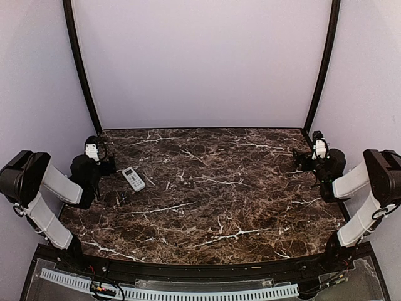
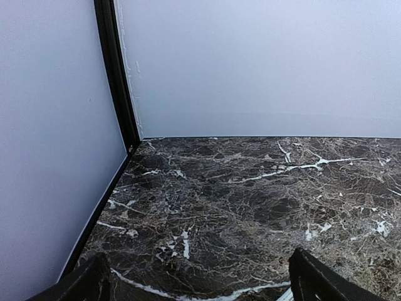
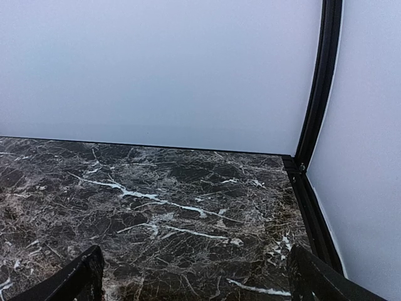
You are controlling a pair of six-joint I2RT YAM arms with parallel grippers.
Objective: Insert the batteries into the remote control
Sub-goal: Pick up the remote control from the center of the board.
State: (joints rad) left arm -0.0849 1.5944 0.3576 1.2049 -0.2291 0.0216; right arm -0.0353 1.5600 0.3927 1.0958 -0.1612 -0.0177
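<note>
Lying on the counter [image 1: 213,207] just right of the left end effector [image 1: 108,164], the remote control [image 1: 133,179] runs diagonally, its far end leaning left. Both end effectors gape wide and empty, and the right end effector [image 1: 299,162] is well apart.

Dark brown marble-look tabletop [image 2: 250,188] with white veins spreads out ahead of the left gripper [image 2: 199,276]. Plain pale lilac walls [image 2: 250,63] stand beyond it, with a black corner post [image 2: 116,75] off to its left. The right gripper [image 3: 191,276] has a second corner post [image 3: 319,81] on its right.
</note>
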